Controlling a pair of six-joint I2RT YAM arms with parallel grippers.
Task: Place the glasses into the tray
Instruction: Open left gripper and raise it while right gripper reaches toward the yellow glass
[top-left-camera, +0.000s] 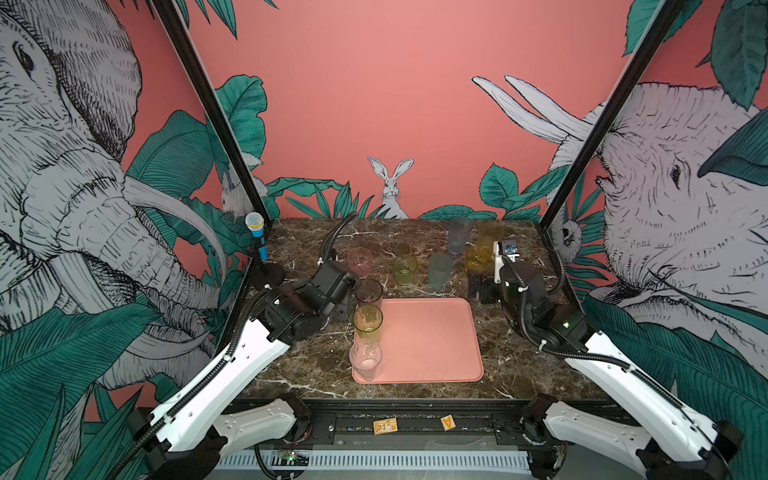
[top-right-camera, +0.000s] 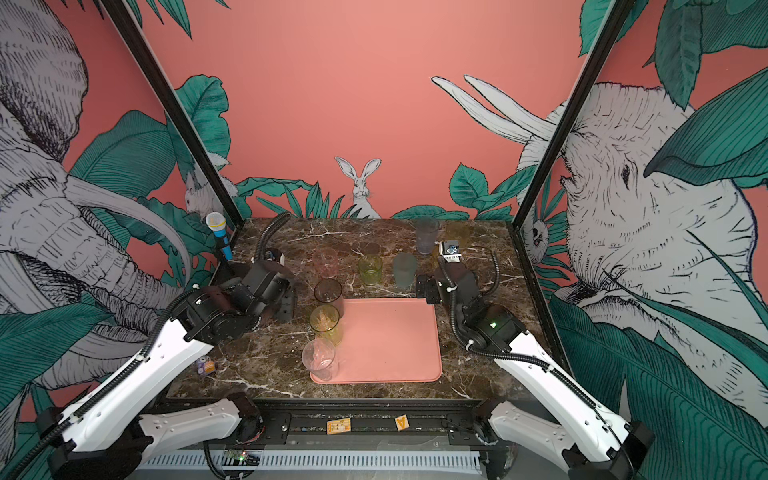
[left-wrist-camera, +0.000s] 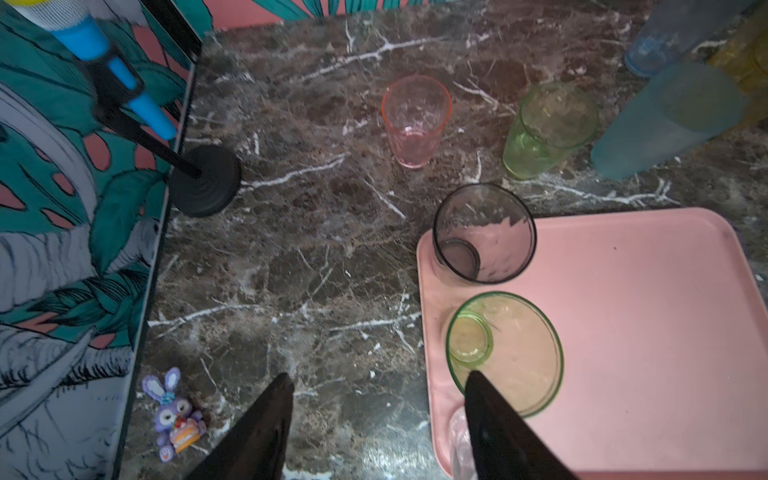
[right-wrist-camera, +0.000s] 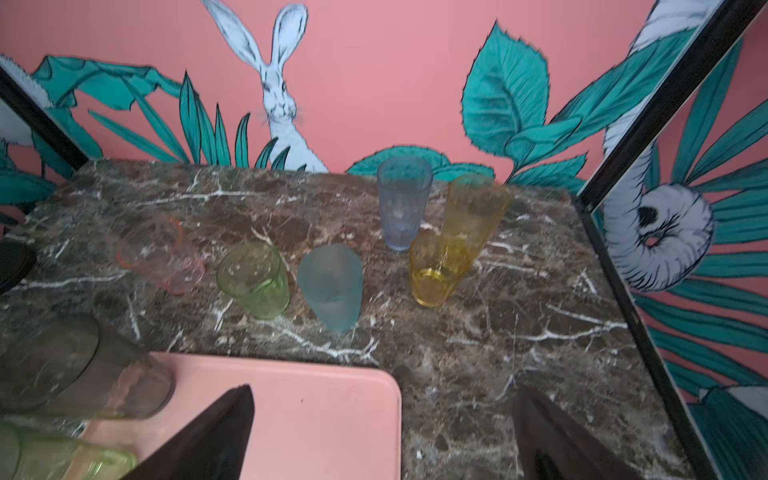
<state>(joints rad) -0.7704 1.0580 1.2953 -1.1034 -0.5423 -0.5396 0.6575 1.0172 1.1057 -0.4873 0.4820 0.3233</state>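
Glasses first: I count nine. Three stand in the tray (top-left-camera: 428, 340) and six stand on the desk (top-left-camera: 515, 357). I also count one tray, two grippers, one blue toy microphone (top-left-camera: 255, 232) and one little purple bunny toy (left-wrist-camera: 172, 415).

The tray is flat and pink, with round corners and a low rim. It lies in the middle of the desk, near the front. The three glasses in it stand in a row along its left edge. The smoky grey glass (top-left-camera: 368, 293) is at the back corner, the tall green glass (top-left-camera: 368, 322) is in the middle, and the clear glass (top-left-camera: 365, 359) is at the front corner. All three stand upright.

Behind the tray, the pink glass (top-left-camera: 359, 259), the short green glass (top-left-camera: 405, 269) and the teal-grey glass (top-left-camera: 439, 270) stand on the desk in a loose row. Farther back on the right, the lilac-blue glass (top-left-camera: 458, 235), the tall amber glass (top-left-camera: 489, 236) and the short amber glass (top-left-camera: 478, 258) stand close together.

My left gripper (left-wrist-camera: 379, 375) is spread apart with nothing between its fingers. It hangs over the desk just left of the tray. In the wrist view one finger crosses the tall green glass's rim, and I cannot tell if it touches. My right gripper (right-wrist-camera: 384, 387) is spread wide and empty, over the tray's back right corner.
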